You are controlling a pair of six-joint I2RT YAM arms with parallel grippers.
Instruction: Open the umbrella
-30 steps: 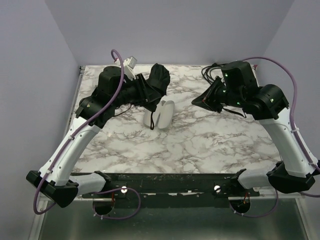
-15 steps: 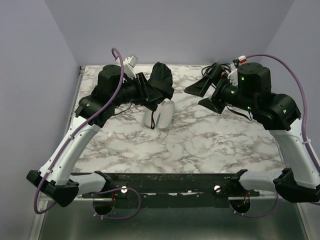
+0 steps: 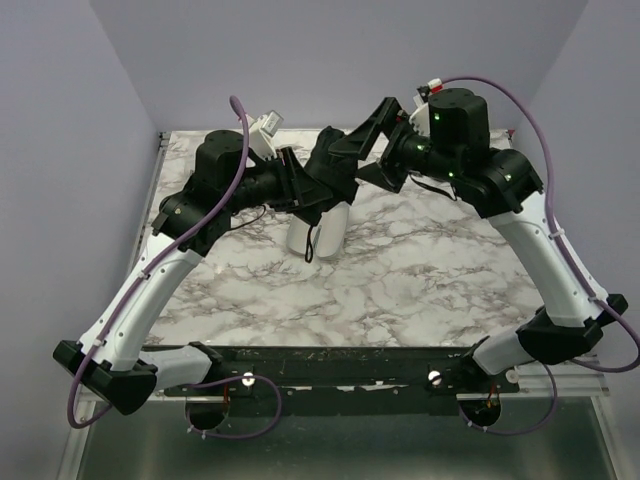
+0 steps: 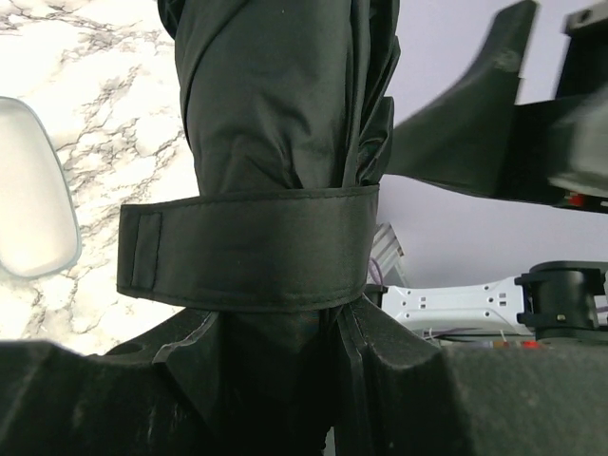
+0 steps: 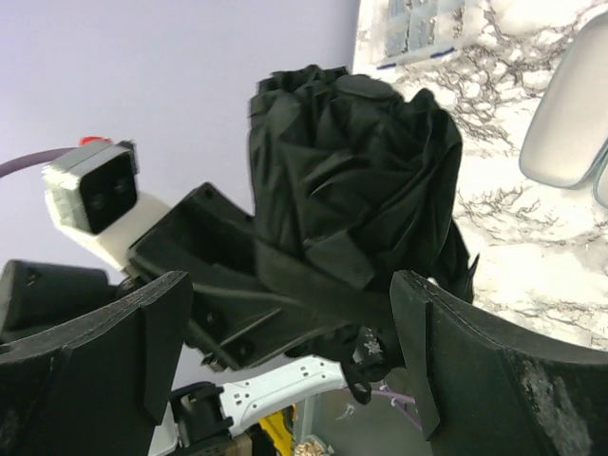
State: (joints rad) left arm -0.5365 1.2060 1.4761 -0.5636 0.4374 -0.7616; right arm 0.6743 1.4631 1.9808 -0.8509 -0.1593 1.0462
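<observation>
The umbrella [image 3: 330, 165] is a folded bundle of black fabric held above the table's back middle. My left gripper [image 3: 300, 190] is shut on its lower part. In the left wrist view the umbrella [image 4: 275, 114] rises from between my left gripper's [image 4: 280, 380] jaws, with a black strap [image 4: 247, 252] wrapped round it just above them. My right gripper [image 3: 365, 150] stands open close to the umbrella's top right side. In the right wrist view the crumpled canopy end [image 5: 351, 180] sits ahead of the open right gripper [image 5: 290, 351], between its two fingers [image 5: 494, 380] but not touched.
A pale oblong case [image 3: 320, 230] lies on the marble table [image 3: 400, 290] under the umbrella, also seen as the case [image 4: 28, 190] at the left wrist view's edge. A small clear compartment box [image 5: 418, 28] sits at the table's back. Lilac walls close in the back and sides.
My right arm has swung left from the back right corner up to the umbrella, and its gripper has gone from shut to open. The left arm keeps hold of the umbrella, lifted slightly.
</observation>
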